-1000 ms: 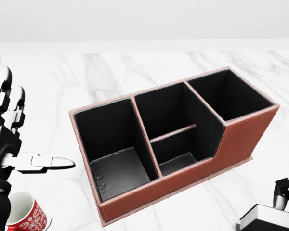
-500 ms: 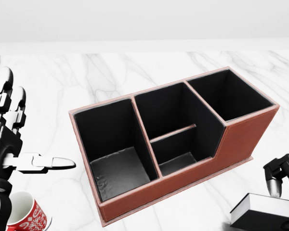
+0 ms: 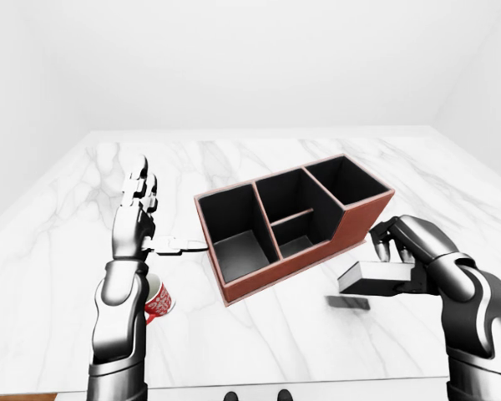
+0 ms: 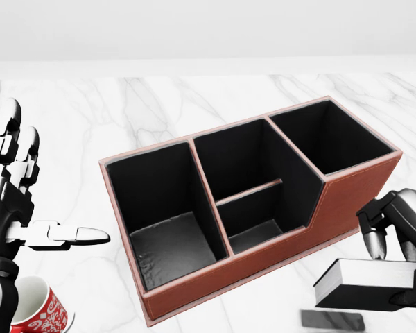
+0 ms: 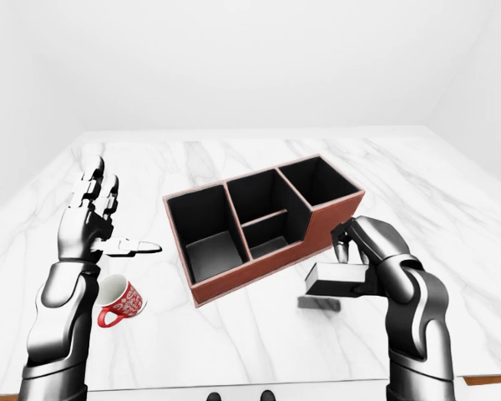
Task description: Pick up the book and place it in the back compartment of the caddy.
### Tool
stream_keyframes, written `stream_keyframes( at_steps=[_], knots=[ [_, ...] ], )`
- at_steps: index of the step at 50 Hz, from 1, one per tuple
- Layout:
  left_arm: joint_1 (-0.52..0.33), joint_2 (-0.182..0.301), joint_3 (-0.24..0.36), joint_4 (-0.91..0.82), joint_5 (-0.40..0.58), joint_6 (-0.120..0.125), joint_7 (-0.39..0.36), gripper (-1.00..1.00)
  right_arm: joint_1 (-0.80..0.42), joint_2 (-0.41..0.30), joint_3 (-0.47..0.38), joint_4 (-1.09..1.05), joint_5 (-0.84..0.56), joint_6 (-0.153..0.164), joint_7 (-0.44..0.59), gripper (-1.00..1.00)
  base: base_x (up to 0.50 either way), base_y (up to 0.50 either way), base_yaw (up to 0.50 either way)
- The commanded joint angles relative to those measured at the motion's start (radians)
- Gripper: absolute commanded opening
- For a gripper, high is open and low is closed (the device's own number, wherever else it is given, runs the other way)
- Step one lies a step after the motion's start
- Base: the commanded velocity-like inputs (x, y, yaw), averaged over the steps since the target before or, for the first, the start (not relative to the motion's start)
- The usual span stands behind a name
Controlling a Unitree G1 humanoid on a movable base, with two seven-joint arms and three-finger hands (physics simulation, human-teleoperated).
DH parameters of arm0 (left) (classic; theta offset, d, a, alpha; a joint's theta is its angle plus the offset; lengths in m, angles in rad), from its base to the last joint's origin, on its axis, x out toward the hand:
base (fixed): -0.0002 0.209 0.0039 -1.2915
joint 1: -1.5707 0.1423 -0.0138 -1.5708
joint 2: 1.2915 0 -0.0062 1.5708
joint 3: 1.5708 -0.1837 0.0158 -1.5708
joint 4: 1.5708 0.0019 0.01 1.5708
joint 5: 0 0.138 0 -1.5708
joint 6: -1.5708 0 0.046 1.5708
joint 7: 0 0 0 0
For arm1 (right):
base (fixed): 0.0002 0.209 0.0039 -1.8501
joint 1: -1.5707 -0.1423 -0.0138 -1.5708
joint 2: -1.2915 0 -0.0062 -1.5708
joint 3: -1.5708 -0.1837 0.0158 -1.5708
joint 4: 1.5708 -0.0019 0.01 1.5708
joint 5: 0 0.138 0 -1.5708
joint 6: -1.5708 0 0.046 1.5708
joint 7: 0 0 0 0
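The book (image 4: pixel 360 283), dark-covered with white page edges, hangs flat a little above the marble table (image 4: pixel 90 125), its shadow showing beneath it. My right hand (image 4: pixel 392 274) is shut on its right end, fingers over the top and thumb below. It is at the head view's lower right, just off the tall right end of the brown caddy (image 4: pixel 263 260). The caddy has black-lined compartments: a large one at left, a split middle one, and a tall one at the upper right (image 4: pixel 329 135). My left hand (image 4: pixel 48 187) stands open at the left, apart from the caddy.
A red mug with white pattern (image 5: pixel 121 301) lies on the table below my left hand, left of the caddy. The table's near edge runs along the bottom of the eye views. A white wall rises beyond the table's top edge.
My right hand has risen into the head view with the book, moving up and left towards the caddy's right end. The book now hangs above its shadow. Left hand unmoved.
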Motion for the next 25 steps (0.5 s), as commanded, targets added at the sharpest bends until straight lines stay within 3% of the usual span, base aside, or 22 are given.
stream_keyframes(
  at_steps=[1,13,25],
  knots=[
    [0.001,0.000,0.000,-0.004,0.000,0.000,-0.001,1.00,-0.046,0.004,0.021,-0.063,-0.011,0.005,0.035,-1.00,0.00,0.00,0.00],
    [-0.001,0.001,0.001,0.000,0.000,0.000,-0.001,1.00,-0.092,0.011,0.059,-0.082,-0.017,0.032,0.055,-1.00,0.00,0.00,0.00],
    [-0.005,0.002,0.000,0.013,0.000,0.000,0.001,0.99,-0.134,0.026,0.097,-0.131,-0.028,0.079,0.055,-1.00,0.00,0.00,0.00]
  ],
)
